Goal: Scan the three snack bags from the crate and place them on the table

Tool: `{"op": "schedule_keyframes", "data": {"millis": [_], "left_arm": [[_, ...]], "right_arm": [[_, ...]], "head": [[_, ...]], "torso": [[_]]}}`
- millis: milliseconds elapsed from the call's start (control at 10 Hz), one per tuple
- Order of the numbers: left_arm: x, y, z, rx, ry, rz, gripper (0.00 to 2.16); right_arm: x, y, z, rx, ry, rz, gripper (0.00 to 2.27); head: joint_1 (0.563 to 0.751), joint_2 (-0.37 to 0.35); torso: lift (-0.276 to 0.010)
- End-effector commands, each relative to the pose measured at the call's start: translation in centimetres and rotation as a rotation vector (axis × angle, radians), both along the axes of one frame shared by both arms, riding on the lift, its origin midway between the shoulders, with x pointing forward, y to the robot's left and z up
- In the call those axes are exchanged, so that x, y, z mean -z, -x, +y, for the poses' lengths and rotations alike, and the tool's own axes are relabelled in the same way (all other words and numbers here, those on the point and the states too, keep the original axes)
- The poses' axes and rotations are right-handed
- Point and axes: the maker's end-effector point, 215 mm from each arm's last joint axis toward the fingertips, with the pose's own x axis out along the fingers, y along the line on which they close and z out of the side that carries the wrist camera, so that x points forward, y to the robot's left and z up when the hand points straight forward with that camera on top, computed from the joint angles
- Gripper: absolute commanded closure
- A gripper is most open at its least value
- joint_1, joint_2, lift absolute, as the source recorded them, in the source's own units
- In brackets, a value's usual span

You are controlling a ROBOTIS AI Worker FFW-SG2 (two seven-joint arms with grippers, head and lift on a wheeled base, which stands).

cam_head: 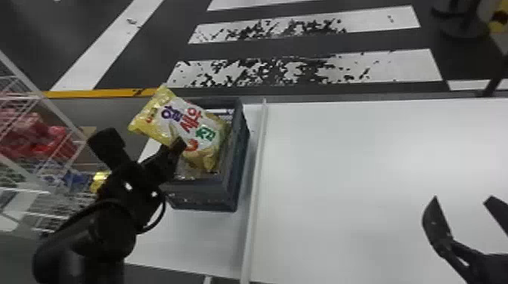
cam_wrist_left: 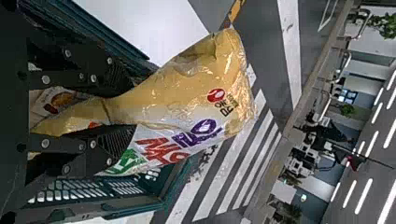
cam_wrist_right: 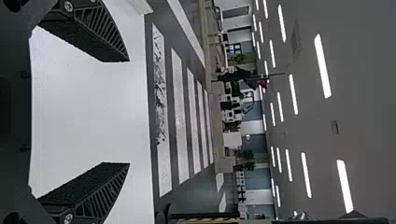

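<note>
Drawing the yellow snack bag clear of the crate looks like the step in hand. The white table spreads to the right, so the bag should go straight up first, and swing right only once its lower end is well above the rim; cutting across early could snag the film on the crate's right wall. Over the table, turn the printed code squarely to the scanner, then lower the bag gently so it settles flat.

To the left, a wire rack holds red packets. The dark, slatted crate sits on the lower white surface left of the table. At least one more packet lies inside; how many in all I cannot tell.

The yellow bag is tilted, with its far-left end beyond the crate and its near end over the opening. The left gripper is closed on it, squeezing it into a narrow waist. A firm, even pinch suits the slippery film; more pressure might crush the contents, while the loose ends may sag. The right gripper stands wide open and empty over the table's near right, ready should the bag need steadying.
</note>
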Motion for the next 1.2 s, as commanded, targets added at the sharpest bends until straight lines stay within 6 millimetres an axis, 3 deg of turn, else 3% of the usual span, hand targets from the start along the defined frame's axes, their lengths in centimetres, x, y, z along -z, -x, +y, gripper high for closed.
{"op": "schedule_keyframes", "data": {"millis": [0,300,400,500,700,900,1100], "left_arm": [[-2.6,0.8,-0.1,0.008,-0.030,-0.044,2.14],[-9.5,2.3,-1.8,0.051,-0.070,-0.159,2.14],[-11.7,2.9,-3.1,0.086,-0.059,-0.199,2.14],[-12.3,3.7,-5.3,0.149,-0.009,-0.201,2.14],[-12.2,5.1,-11.7,0.348,0.126,-0.220,2.14],[-10.0,6.8,-19.2,0.532,0.240,-0.166,2.14],[-7.6,7.5,-24.4,0.644,0.317,-0.130,2.14]], "right_arm": [[0.1,-0.1,0.1,-0.001,0.000,0.003,0.08],[0.2,-0.1,0.1,-0.001,0.001,0.004,0.08],[0.2,0.0,0.0,-0.002,0.002,0.004,0.08],[0.1,-0.1,0.1,-0.002,0.002,0.001,0.08],[0.0,-0.2,0.0,-0.003,0.001,0.001,0.08],[0.0,-0.3,-0.1,-0.003,0.001,-0.002,0.08],[0.0,-0.2,-0.1,-0.002,0.001,-0.002,0.08]], "head": [[0.695,0.242],[0.695,0.241],[0.695,0.234],[0.695,0.222],[0.695,0.174],[0.695,0.073],[0.695,-0.010]], "torso": [[-0.062],[-0.062],[-0.062],[-0.062],[-0.062],[-0.062],[-0.062]]}}
